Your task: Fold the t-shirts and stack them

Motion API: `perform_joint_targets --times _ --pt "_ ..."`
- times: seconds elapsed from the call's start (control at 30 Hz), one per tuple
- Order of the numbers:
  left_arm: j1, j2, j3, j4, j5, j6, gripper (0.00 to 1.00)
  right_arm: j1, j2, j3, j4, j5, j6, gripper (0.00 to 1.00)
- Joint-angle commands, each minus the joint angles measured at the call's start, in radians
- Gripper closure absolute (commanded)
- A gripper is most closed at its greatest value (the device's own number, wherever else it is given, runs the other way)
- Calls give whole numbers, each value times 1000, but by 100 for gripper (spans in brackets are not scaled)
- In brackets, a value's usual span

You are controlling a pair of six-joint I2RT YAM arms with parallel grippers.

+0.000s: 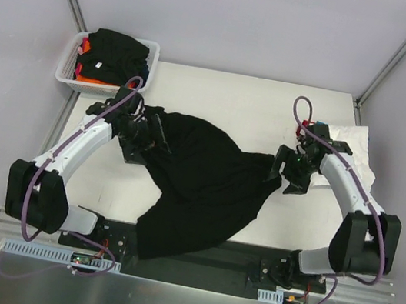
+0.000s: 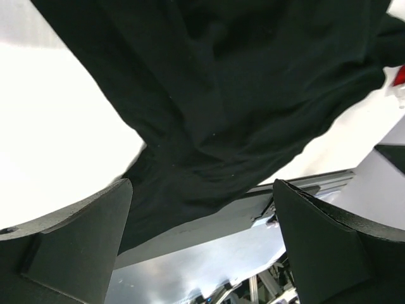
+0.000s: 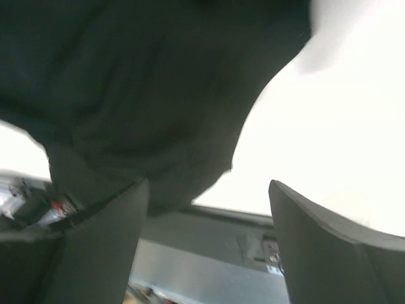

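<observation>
A large black t-shirt (image 1: 203,175) lies crumpled across the middle of the table, and its lower end hangs over the near edge. My left gripper (image 1: 151,137) is at the shirt's upper left edge. In the left wrist view the gripper (image 2: 201,187) is open, its fingers (image 2: 76,234) wide apart above the black cloth (image 2: 209,95) with nothing between them. My right gripper (image 1: 286,174) is at the shirt's right tip. The right wrist view shows the gripper (image 3: 209,185) open too, the cloth (image 3: 126,95) lying just beyond its left finger (image 3: 107,240). A folded white t-shirt (image 1: 354,146) lies at the far right.
A white mesh basket (image 1: 65,66) stands at the back left corner, holding a black shirt (image 1: 119,48) over orange cloth (image 1: 90,80) and other coloured ones. Metal frame posts rise at both back corners. The table's near edge (image 1: 264,252) runs along the black base rail.
</observation>
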Motion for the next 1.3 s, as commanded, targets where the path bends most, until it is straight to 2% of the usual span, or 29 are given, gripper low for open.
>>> perform_joint_targets --times 0.0,0.2,0.4,0.77,0.83,0.97,1.27 --pt "7 44 88 -28 3 62 6 -125 135 70 98 -100 -80 22" --pt "7 79 167 -34 9 19 7 -162 322 207 123 -192 -105 24" --pt "4 81 148 -47 6 -2 8 -185 453 268 198 -238 -83 24" --pt "1 98 240 -146 -23 33 8 -182 568 343 302 -298 -14 25" --pt "1 107 251 -157 -30 44 8 -179 585 354 316 -310 -3 28" --pt "1 119 259 -174 -33 53 8 -168 606 366 327 -320 9 46" --pt "1 168 273 -177 -31 62 8 -165 597 354 327 -321 26 48"
